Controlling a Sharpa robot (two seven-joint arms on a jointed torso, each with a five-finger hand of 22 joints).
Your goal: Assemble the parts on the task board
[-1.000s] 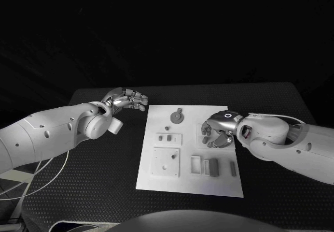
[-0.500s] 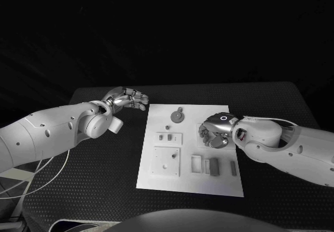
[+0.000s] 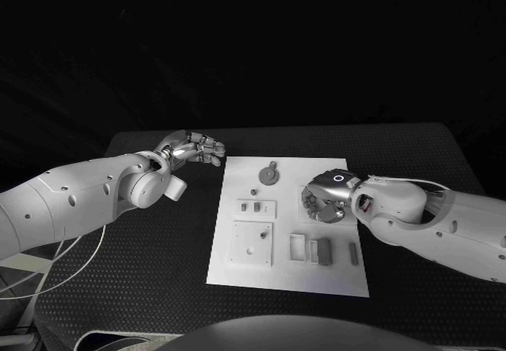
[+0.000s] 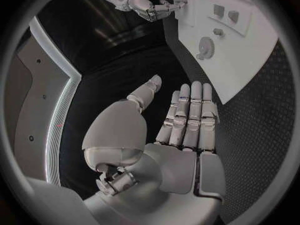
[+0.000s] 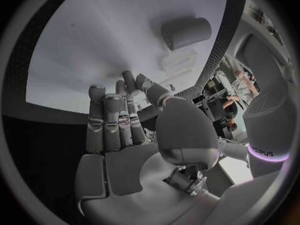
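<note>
Risk of nudging the small grey parts (image 3: 322, 251) across the white board (image 3: 234, 274) mid-bench if lowered blind: right hand (image 3: 324, 199) curled over its right edge, grasp unclear; left hand (image 3: 193, 151) released, off the board.

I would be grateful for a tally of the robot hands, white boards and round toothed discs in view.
Silver many-fingered hands: 2 (left hand, right hand)
White rectangular task board: 1
Round grey toothed disc: 1
Total: 4
</note>
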